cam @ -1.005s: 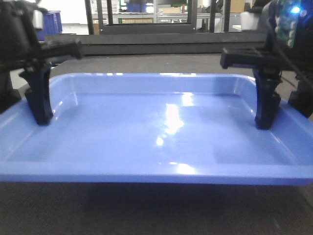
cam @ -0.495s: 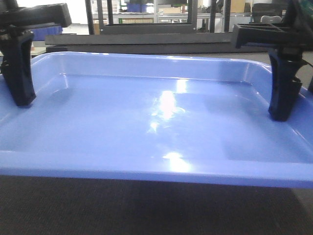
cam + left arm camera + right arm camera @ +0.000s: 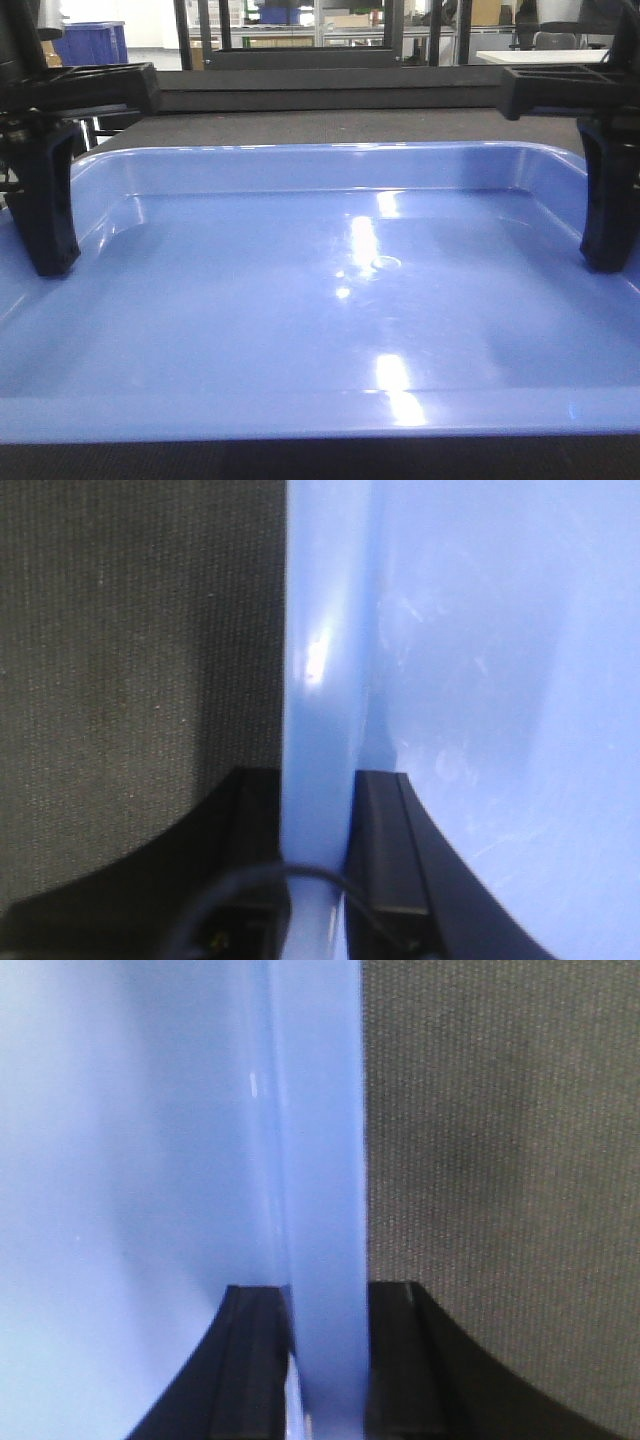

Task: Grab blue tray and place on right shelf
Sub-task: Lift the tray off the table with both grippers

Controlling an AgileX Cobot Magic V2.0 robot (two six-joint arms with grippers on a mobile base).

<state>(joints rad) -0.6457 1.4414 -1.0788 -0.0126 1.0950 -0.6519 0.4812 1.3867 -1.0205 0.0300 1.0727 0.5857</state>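
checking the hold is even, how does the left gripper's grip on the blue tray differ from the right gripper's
The left gripper clamps the blue tray's left rim; the right gripper clamps its right rim. In the wrist views a thin dark cable loops across the rim at the left gripper; none shows at the right gripper. Shared: both are shut on the rim, one finger inside the tray, one outside.

Front camera looks low across the blue tray [image 3: 330, 300]; wrist cameras hug its rims.
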